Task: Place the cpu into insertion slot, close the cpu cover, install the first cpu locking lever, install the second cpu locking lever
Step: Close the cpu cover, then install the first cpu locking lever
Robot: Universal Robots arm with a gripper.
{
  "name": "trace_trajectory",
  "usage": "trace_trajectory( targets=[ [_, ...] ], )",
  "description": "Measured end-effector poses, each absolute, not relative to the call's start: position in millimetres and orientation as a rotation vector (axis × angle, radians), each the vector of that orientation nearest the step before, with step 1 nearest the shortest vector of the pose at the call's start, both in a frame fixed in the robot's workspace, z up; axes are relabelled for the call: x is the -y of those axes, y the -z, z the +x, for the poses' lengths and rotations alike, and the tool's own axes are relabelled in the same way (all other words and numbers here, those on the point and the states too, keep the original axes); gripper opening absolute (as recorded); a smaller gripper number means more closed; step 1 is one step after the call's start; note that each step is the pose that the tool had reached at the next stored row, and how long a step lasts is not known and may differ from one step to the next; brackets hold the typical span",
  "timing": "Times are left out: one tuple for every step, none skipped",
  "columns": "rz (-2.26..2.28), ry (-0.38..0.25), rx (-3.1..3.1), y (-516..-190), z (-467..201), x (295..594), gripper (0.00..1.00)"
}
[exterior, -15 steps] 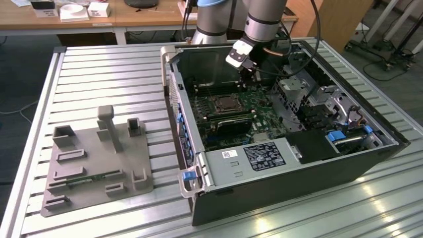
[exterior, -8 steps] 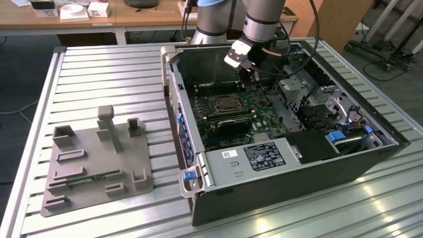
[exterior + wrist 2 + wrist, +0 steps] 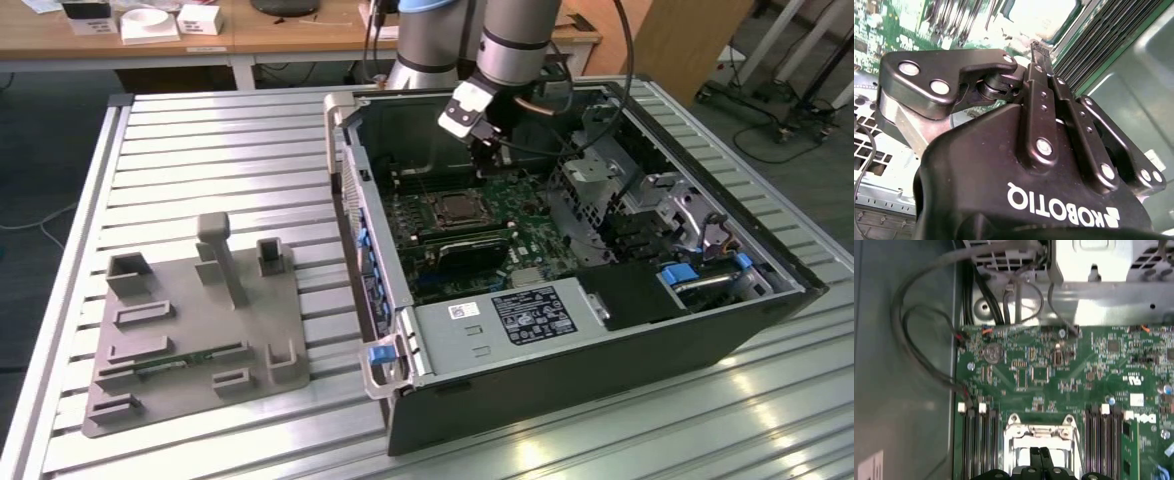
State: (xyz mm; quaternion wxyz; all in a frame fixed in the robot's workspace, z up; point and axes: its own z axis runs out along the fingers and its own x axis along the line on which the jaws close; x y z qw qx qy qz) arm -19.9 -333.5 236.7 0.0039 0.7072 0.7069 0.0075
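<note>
My gripper [image 3: 490,160] hangs inside the open computer case [image 3: 747,330], above the green motherboard [image 3: 1054,375] and a little behind the cpu socket [image 3: 461,207]. Its two dark fingers are pressed together in both wrist views, and nothing shows between the fingertips [image 3: 1040,456] [image 3: 1035,50]. The cpu cover [image 3: 1039,432], a silvery frame, lies flat on the socket just past the fingertips. A dull grey surface in its window looks like the cpu [image 3: 462,208]. A thin wire lever [image 3: 1079,445] runs along one side of the socket.
Memory slots [image 3: 981,445] flank the socket. Loose cables [image 3: 919,340] and a metal drive cage [image 3: 601,180] crowd the case walls. A grey box with a white label [image 3: 514,320] fills the near end. A grey fixture plate [image 3: 194,330] lies on the slatted table at the exterior view's left.
</note>
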Motion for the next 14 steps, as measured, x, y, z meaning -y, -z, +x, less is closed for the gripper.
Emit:
trace_trajectory(
  targets=[
    [2.216,-0.023,-2.216,-236.7,-22.6,333.5,0.1],
    [2.216,-0.023,-2.215,-236.8,-25.5,333.5,0.1],
    [2.216,-0.023,-2.215,-236.7,-28.5,333.5,0.1],
    [2.216,-0.023,-2.215,-236.7,-31.4,333.5,0.1],
    [2.216,-0.023,-2.215,-236.7,-34.6,333.5,0.1],
    [2.216,-0.023,-2.215,-236.7,-37.5,333.6,0.1],
    [2.216,-0.023,-2.215,-236.7,-40.0,333.5,0.1],
    [2.216,-0.023,-2.215,-236.7,-42.4,333.5,0.1],
    [2.216,-0.023,-2.215,-236.6,-44.4,333.5,0.1],
    [2.216,-0.023,-2.215,-236.6,-45.8,333.5,0.1],
    [2.216,-0.023,-2.215,-236.6,-46.2,333.5,0.1],
    [2.216,-0.023,-2.215,-236.6,-46.2,333.5,0.1],
    [2.216,-0.023,-2.215,-236.7,-46.2,333.5,0.1],
    [2.217,-0.024,-2.216,-236.6,-46.2,333.5,0.1]
  ],
)
